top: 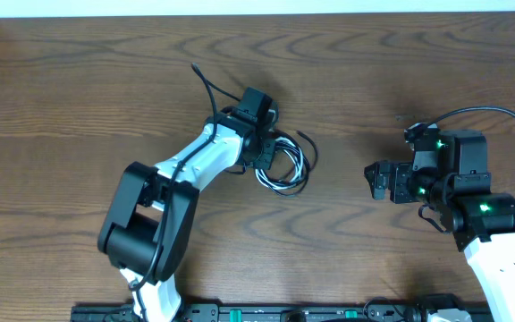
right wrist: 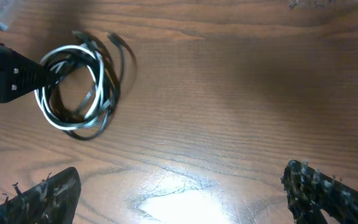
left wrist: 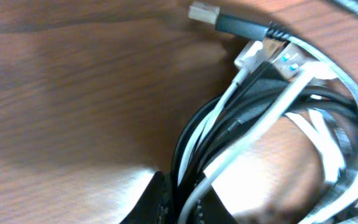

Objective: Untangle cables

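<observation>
Left tool (top: 262,148) seemingly pinches cables (top: 286,172).

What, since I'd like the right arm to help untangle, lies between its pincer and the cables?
Nothing visible does. Only bare table separates the open right pincer from the cables. The left pincer is shut on the cables at the coil's far side, off the right arm's straight path.

Overhead looks straight down; both wrist views share the cables (left wrist: 247,118), left close, right from afar.
</observation>
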Controlling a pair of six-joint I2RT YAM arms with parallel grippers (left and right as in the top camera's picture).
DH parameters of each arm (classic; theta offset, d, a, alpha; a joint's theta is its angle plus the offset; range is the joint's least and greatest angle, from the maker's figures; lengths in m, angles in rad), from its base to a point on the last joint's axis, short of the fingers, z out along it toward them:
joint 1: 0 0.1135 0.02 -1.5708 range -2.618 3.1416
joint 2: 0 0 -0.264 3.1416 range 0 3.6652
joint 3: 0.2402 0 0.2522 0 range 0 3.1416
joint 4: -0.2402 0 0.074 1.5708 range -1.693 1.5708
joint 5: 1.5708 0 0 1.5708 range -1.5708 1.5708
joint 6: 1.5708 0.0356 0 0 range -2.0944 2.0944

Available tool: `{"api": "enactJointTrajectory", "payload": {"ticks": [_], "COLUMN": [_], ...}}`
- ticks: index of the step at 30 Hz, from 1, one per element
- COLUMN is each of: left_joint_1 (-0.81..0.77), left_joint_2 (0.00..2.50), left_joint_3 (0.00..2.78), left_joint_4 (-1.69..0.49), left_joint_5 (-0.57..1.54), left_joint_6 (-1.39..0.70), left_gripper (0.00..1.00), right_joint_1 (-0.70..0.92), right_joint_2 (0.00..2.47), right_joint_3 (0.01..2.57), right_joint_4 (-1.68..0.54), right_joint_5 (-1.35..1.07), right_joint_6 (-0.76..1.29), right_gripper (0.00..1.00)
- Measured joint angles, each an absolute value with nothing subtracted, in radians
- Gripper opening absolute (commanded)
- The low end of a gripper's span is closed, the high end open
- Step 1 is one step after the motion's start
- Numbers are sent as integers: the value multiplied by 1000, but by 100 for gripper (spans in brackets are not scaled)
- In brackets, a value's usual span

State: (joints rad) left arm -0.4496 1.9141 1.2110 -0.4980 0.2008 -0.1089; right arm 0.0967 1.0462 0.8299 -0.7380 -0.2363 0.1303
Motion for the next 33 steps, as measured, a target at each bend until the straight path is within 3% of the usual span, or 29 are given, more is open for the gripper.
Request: {"api": "enactJointTrajectory", "payload": {"ticks": [7,14,27,33], "left_joint_1": [-450,-450,-450,-450], "left_joint_2": [1704,1542,1531,1531], "left_joint_3": [1211,1211,1211,1211], "left_joint_4": [-496,-497,-428,-333], "left_joint_5": [434,625,826,945], "left_joint_6": [-184,-244,-394,-439], "left_gripper": [8,8,8,8], "right_joint_1": [97,97,106,136], "right_joint_2": [1047,1093,1292,1350], "right_joint_3": [830,830,831,831], "right_joint_4": [-731,-719,-639,-549], "right_joint_5": [-303,-373,-646,-658], "right_joint_6": [130,130,130,133], "right_gripper": [99,93,91,75]}}
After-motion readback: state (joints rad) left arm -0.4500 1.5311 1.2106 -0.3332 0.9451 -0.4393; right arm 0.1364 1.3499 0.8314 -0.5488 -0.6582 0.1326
